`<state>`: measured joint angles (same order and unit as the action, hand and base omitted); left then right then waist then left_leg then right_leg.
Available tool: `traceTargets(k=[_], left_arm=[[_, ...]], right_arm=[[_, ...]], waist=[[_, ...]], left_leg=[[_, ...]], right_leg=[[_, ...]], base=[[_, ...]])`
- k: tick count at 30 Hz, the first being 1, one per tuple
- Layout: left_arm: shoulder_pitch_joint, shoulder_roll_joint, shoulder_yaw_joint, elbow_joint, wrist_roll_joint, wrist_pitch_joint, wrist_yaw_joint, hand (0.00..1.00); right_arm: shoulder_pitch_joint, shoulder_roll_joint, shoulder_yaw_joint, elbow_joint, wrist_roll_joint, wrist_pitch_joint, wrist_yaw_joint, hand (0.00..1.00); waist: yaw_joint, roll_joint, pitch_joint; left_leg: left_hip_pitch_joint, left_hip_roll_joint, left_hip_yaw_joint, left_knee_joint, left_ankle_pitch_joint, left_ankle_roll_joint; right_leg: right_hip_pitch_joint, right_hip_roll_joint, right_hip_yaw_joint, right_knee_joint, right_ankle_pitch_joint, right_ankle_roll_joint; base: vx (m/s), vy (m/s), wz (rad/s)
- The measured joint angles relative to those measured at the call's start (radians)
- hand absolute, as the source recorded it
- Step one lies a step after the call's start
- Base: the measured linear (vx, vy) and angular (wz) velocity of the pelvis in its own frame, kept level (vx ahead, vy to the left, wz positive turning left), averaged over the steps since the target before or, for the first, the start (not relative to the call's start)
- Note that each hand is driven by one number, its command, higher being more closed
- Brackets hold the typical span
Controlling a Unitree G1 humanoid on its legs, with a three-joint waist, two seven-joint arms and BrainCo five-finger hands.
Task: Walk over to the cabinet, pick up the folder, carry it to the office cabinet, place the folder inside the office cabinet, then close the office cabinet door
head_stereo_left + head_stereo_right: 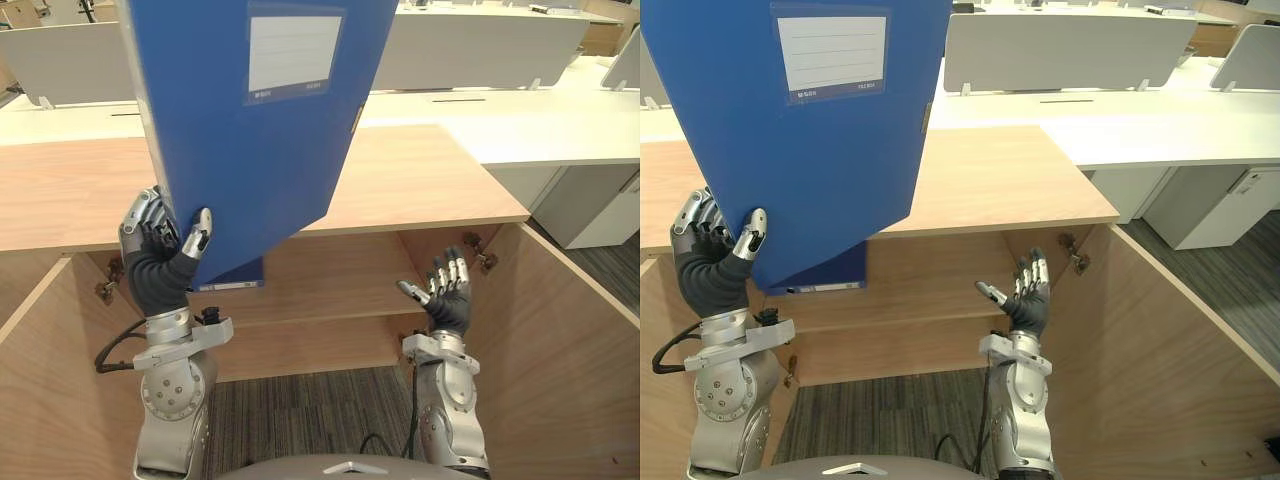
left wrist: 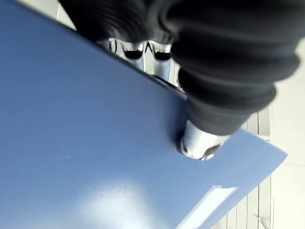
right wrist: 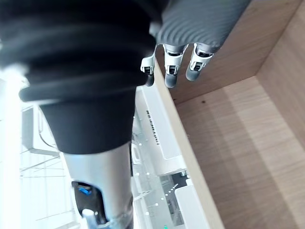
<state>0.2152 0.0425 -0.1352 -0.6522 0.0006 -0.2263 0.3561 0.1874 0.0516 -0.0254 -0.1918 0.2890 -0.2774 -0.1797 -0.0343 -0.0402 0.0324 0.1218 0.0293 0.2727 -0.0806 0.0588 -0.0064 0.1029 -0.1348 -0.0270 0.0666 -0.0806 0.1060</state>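
folder [image 1: 230, 170]: blue, you hold it upright at the left, label facing you, its lower end in front of the open office cabinet, not yet inside.
left hand [image 1: 150, 245]: pinching the folder's left edge low down, thumb on the front face, fingers curled behind.
office cabinet [image 1: 420, 190]: wooden, both doors swung wide towards you.
right hand [image 1: 447, 295]: free before the shelf [image 1: 320, 300], palm down, fingers straight and slightly spread, touching nothing, near the right door [image 1: 560, 340].
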Motion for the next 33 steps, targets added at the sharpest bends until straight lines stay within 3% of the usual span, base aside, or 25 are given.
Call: traceTargets(k=[12,23,29,30,33], left_arm=[[-0.001,-0.004,0.010,0.087,-0.030,-0.007,-0.100,1.00],[-0.032,0.020,-0.109,0.166,-0.100,-0.020,-0.227,1.00],[-0.041,0.029,-0.137,0.186,-0.143,-0.021,-0.261,1.00],[-0.046,0.029,-0.138,0.199,-0.156,-0.021,-0.261,1.00],[-0.049,0.038,-0.140,0.210,-0.173,-0.021,-0.262,1.00]], right_arm=[[-0.147,-0.029,0.015,-0.080,0.002,-0.025,0.028,0.00],[-0.249,-0.084,0.066,-0.079,0.093,-0.025,0.098,0.00],[-0.256,-0.121,0.093,-0.061,0.151,-0.023,0.118,0.00],[-0.258,-0.122,0.093,-0.054,0.160,-0.023,0.125,1.00],[-0.280,-0.145,0.097,-0.009,0.205,-0.021,0.156,1.00]], waist=[[-0.001,0.002,0.007],[0.007,0.003,0.008],[0.010,0.003,0.008],[0.012,0.003,0.008],[0.012,0.003,0.008]], left_leg=[[0.000,-0.003,0.008,0.000,-0.002,-0.001],[-0.012,-0.004,-0.002,0.000,-0.001,0.000],[-0.016,-0.004,-0.011,0.000,0.000,0.001],[-0.016,-0.004,-0.012,0.000,0.000,0.002],[-0.017,-0.005,-0.012,0.000,0.003,0.004]], right_leg=[[-0.001,-0.001,0.012,-0.015,0.014,0.002],[-0.001,-0.001,0.002,-0.025,0.017,0.003],[0.001,-0.001,-0.012,-0.025,0.018,0.003],[0.001,-0.001,-0.012,-0.025,0.018,0.003],[0.000,-0.002,-0.013,-0.024,0.018,0.003]], base=[[-0.01,0.002,-0.03],[0.01,-0.001,0.02],[0.01,-0.006,0.04],[0.00,0.000,0.00],[-0.01,-0.001,0.00]])
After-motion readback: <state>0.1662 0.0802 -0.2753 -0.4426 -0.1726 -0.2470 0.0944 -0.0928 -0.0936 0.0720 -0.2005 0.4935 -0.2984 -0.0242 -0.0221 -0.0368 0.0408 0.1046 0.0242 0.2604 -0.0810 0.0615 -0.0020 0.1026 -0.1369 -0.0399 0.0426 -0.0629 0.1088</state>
